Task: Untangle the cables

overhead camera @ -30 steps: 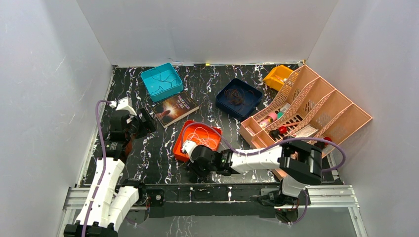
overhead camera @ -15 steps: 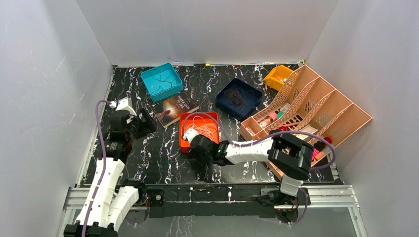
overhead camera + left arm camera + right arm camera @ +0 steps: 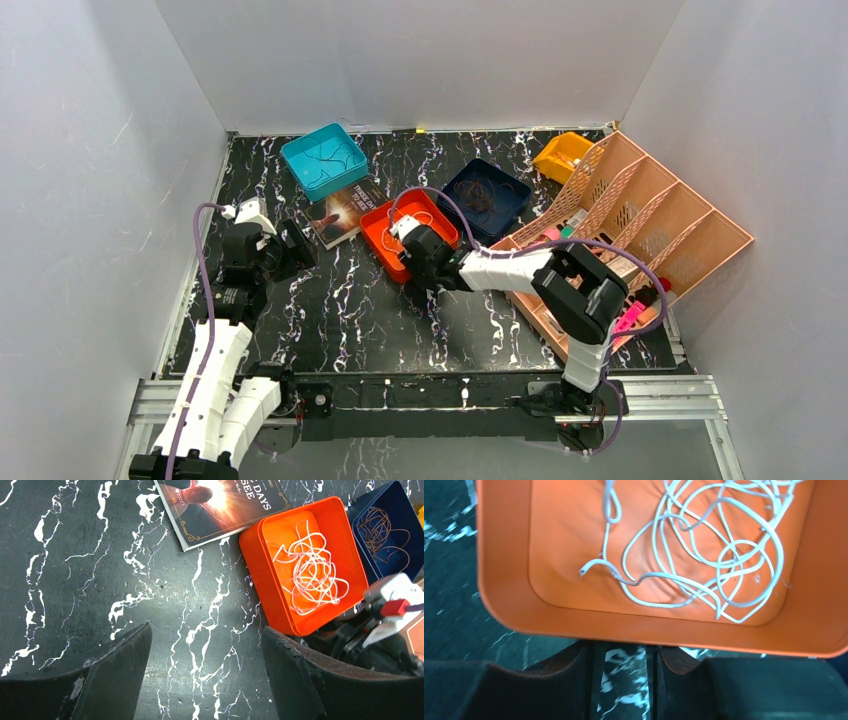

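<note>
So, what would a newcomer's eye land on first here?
The orange tray mid-table stands out most, holding a loose tangle of white cables, with the right gripper right at its wall. Next is the big pink organizer on the table's right side.

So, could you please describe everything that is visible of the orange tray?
The orange tray is a square, shallow plastic-looking bin with rounded corners and smooth walls. It sits flat on the black marbled table, turned at an angle, between the book and the navy tray, close to both. A loose white cable tangle lies inside. The right gripper is at its near wall.
</note>
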